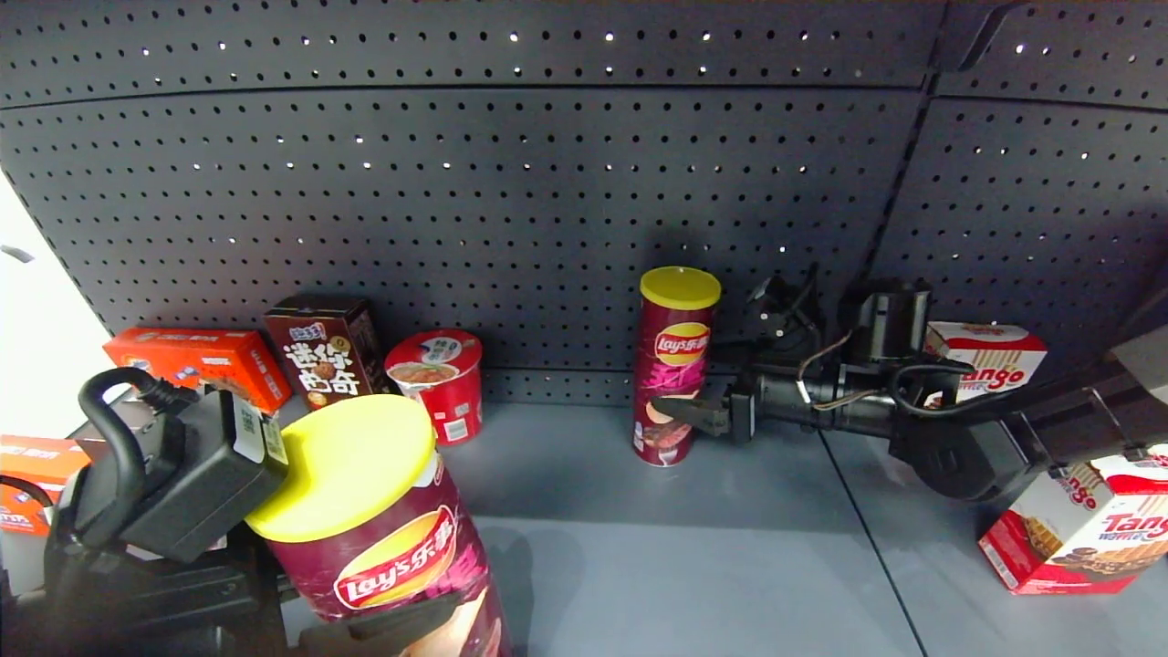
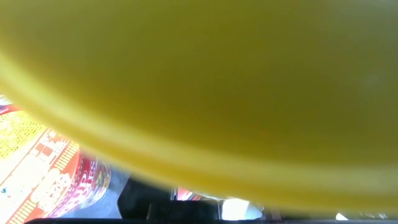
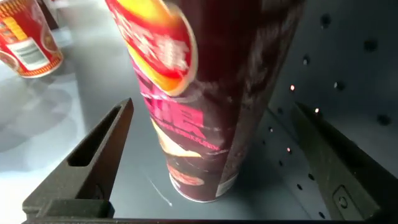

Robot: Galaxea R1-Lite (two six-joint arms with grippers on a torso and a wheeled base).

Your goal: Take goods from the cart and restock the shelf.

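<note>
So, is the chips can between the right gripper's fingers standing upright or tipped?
Upright. The chips can rests flat on the shelf, yellow lid on top; the right gripper is open around it.

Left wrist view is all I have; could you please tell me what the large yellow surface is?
Observer: It is the lid of a held chip can, upright in the left gripper near the front of the shelf.
Operator: Thank you. And the other arm?
Observer: The right gripper is open around a second chip can standing near the back panel, its fingers clear of it.
Operator: What lies to the robot's right of that can?
Observer: A wafer box by the panel and a second wafer box nearer the front.
</note>
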